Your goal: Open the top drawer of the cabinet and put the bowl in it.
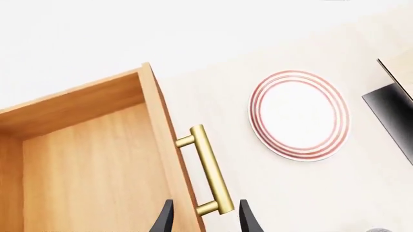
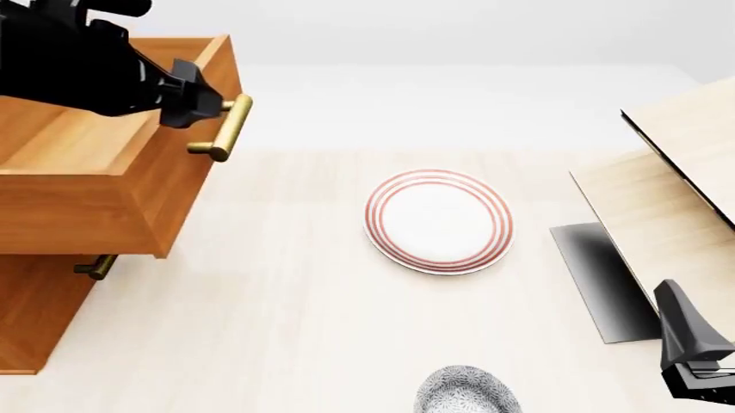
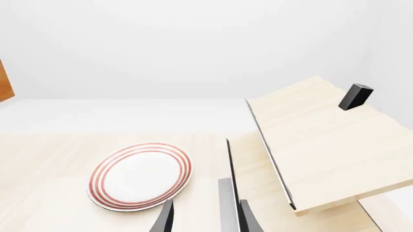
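My left gripper (image 1: 205, 218) is sitting with its jaws parted, above the front edge of the top drawer (image 1: 84, 159) and off its brass handle. In the left wrist view I am seeing a gap on both sides of the bar, so I am judging the fingers are above it and clear of it. The front view is showing the same gripper (image 2: 205, 105) above the handle, with the drawer pulled well out of the cabinet (image 2: 34, 314) and its inside bare.

My right gripper (image 3: 205, 218) is hanging with its jaws apart and nothing between them, low at the right of the table (image 2: 287, 327), near a pale wooden structure (image 3: 329, 145).

I am judging the opening step as done. The bowl (image 2: 467, 392) is sitting on the table at the near edge of the front view, nearer than the red-ringed plate (image 2: 439, 220) and well apart from the drawer. Next I am needing to bring a gripper down on the bowl's rim and carry it over to the open drawer.
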Controlling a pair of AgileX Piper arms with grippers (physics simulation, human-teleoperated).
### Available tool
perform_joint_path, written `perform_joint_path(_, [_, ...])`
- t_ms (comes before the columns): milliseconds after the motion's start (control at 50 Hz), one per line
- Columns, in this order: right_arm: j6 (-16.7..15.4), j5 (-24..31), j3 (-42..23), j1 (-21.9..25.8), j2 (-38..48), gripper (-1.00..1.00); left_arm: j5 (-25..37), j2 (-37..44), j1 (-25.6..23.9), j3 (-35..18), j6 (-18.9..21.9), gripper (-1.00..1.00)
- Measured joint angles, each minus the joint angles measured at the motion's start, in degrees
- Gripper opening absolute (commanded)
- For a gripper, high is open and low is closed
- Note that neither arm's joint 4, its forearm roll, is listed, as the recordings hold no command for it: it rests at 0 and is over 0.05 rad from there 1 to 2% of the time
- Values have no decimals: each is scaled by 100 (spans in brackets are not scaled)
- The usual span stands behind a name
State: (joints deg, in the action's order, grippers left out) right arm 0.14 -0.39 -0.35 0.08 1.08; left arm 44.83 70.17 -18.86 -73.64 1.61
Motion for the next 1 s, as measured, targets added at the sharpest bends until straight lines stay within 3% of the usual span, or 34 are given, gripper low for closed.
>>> perform_joint_path(500, [-1,0,0,0,0,100,199,-256,-19,-129,382,100])
perform_joint_path(1000, [0,0,0,0,0,100,146,-437,-667,-248,763,100])
